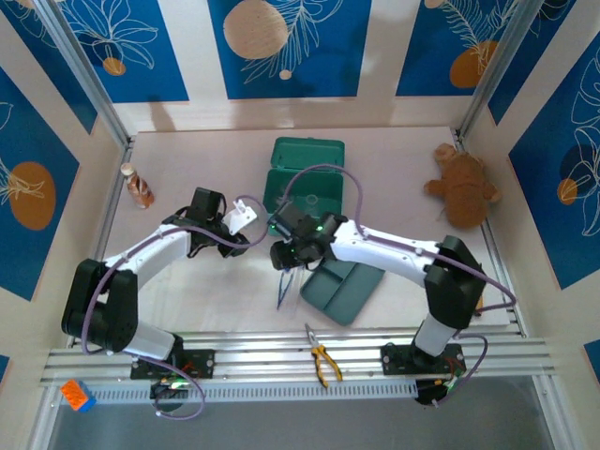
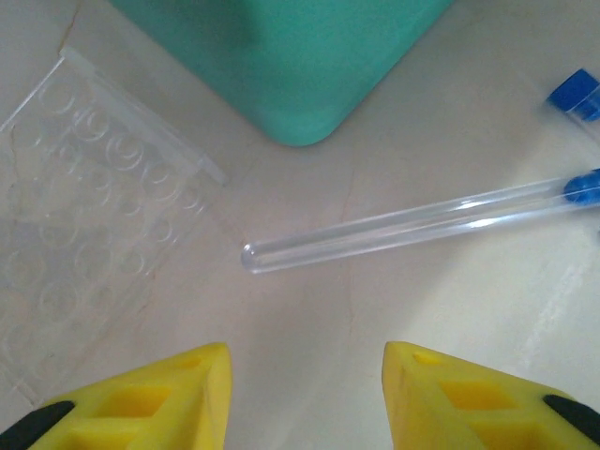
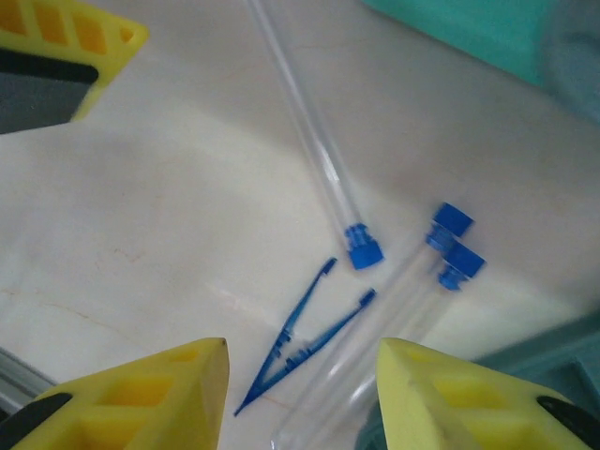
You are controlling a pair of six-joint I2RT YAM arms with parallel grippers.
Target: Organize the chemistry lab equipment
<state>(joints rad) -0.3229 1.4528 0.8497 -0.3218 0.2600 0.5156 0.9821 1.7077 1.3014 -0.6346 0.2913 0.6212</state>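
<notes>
Top external view: left gripper (image 1: 240,225) and right gripper (image 1: 281,258) are tip to tip at mid-table, just short of the green case (image 1: 305,173).
Left gripper state: in the left wrist view, its yellow fingers (image 2: 169,398) stand moderately apart over bare table, holding nothing.
Right gripper state: in the right wrist view, its fingers (image 3: 450,398) are likewise parted and grip nothing.
Edges: a rounded corner of the case lies ahead of the left gripper; the dark green tray (image 3: 525,375) lies just right of the right gripper.
Open room: bare tabletop lies ahead and left of the right gripper.
Test tube (image 2: 403,223): lies flat crosswise ahead of the left gripper, with its blue cap (image 2: 583,187) to the right.
Tube rack (image 2: 84,216): lies flat ahead-left of the left gripper, apart from the tube.
Capped tubes (image 3: 448,246): two lie side by side ahead-right of the right gripper.
Blue tweezers (image 3: 300,337): lie just ahead of the right gripper's gap.
Containers: the case stands open, but I cannot tell what it or the tray holds.
</notes>
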